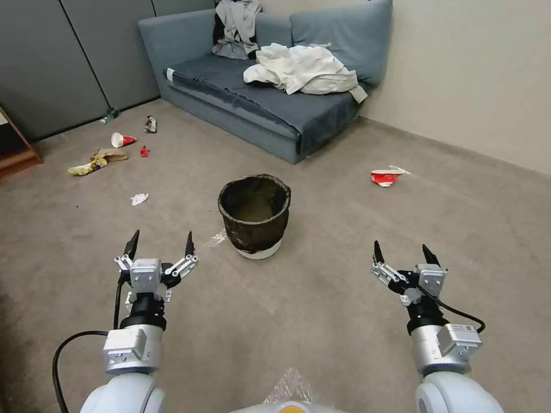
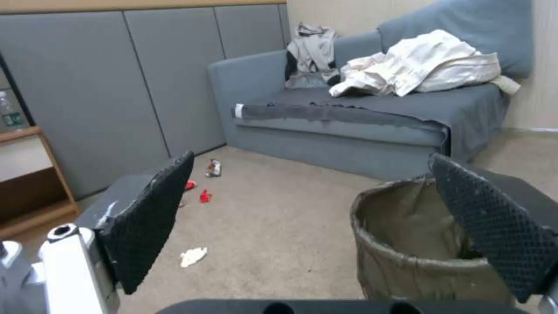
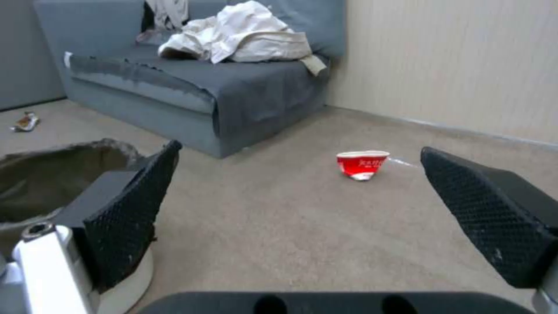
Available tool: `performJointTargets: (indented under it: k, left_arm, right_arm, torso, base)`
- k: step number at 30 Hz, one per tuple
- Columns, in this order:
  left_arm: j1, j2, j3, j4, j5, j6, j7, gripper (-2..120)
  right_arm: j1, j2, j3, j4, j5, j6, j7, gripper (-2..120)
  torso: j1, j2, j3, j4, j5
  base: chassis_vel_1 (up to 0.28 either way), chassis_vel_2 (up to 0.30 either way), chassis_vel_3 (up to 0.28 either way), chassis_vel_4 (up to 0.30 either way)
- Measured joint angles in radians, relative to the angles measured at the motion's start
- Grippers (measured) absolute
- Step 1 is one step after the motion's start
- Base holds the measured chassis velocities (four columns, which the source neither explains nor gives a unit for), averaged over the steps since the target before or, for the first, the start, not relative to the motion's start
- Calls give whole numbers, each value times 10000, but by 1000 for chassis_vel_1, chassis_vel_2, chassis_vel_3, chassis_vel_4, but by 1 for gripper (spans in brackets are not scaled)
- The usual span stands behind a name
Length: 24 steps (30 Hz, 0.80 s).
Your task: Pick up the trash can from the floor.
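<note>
Hovering above the floor (image 1: 321, 321), your left gripper (image 1: 160, 243) and right gripper (image 1: 405, 253) are both holding their fingers spread wide, gripping nothing. You are seeing the trash can (image 1: 255, 215) standing upright on the carpet between and ahead of the 2 grippers, nearer the left one, its dark bag folded over the rim. A crushed red cup (image 1: 385, 177) is lying farther right, and the sofa (image 1: 270, 109) is sitting behind.

Carpeted floor (image 1: 321, 321) bearing trash can (image 1: 254, 215), cups (image 1: 385, 177), perhaps wrappers (image 1: 87, 167)
</note>
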Motion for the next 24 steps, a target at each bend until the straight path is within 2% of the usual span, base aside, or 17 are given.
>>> performJointTargets:
  k: [24]
  left_arm:
    - [-265,198,-144,36,-287,362,-132,100]
  right_arm:
    - [33,12,-25,-12,-25,16,85,100]
  torso:
    - [-1,0,0,0,-1]
  base:
    - [-96,96,94,-89]
